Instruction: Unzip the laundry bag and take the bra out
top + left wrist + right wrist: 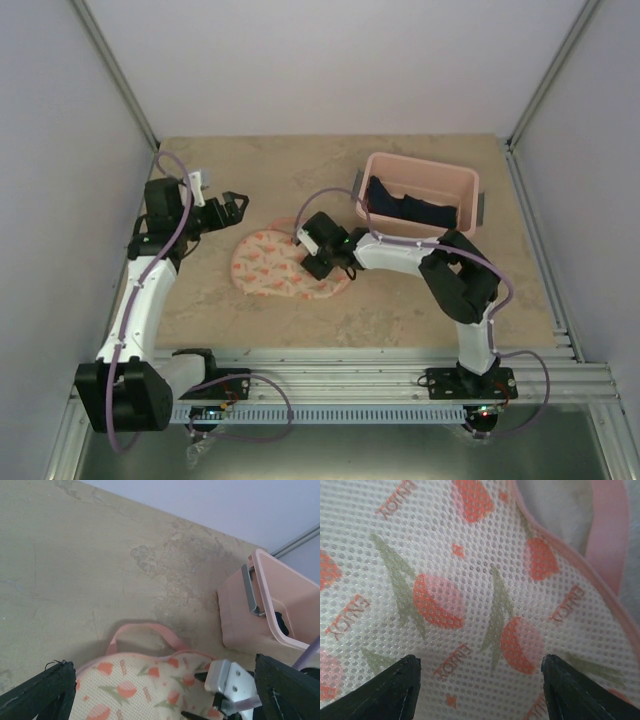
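The laundry bag (272,264) lies flat on the table, cream mesh with orange-red print and pink trim. My right gripper (318,252) is open and sits low over its right lobe. In the right wrist view the mesh (470,580) fills the frame between the spread fingertips (387,690). My left gripper (238,208) is open and empty, above the table just beyond the bag's far-left edge. The left wrist view shows the bag (140,685) and its pink loop (150,629). The dark navy bra (405,208) lies inside the pink tub (372,166).
The rigid pink tub stands at the back right, close behind my right arm, and also shows in the left wrist view (240,610) with its grey handle (250,592). White walls enclose the table on three sides. A metal rail (400,375) runs along the near edge.
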Controlling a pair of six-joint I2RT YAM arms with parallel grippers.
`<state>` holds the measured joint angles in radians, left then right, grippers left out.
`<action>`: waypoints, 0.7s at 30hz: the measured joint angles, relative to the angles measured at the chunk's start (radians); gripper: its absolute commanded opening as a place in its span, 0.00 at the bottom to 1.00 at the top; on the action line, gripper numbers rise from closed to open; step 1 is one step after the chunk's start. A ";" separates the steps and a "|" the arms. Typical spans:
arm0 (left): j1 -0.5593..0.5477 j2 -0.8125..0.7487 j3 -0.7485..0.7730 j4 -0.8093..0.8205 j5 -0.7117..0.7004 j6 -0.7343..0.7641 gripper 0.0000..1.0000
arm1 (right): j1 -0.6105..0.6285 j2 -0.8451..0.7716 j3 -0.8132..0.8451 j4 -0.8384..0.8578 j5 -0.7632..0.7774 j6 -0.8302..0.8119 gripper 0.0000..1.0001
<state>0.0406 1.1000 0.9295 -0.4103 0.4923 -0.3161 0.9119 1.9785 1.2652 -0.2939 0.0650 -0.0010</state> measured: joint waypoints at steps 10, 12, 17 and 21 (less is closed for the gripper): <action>0.005 -0.008 -0.019 0.013 0.000 0.000 0.99 | -0.023 -0.262 0.050 -0.048 -0.121 -0.115 0.98; 0.006 -0.013 -0.022 0.013 0.000 0.000 0.99 | -0.061 -0.380 0.052 -0.033 -0.196 -0.117 0.98; 0.011 -0.028 -0.032 0.024 0.000 0.005 0.99 | -0.321 -0.621 0.046 0.021 -0.316 -0.098 0.98; 0.013 -0.035 -0.048 0.027 -0.026 0.031 0.99 | -0.667 -0.740 -0.037 0.056 -0.382 -0.048 0.98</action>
<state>0.0536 1.0645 0.8818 -0.3832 0.4660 -0.2852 0.2451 1.2381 1.2278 -0.2379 -0.3168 -0.0486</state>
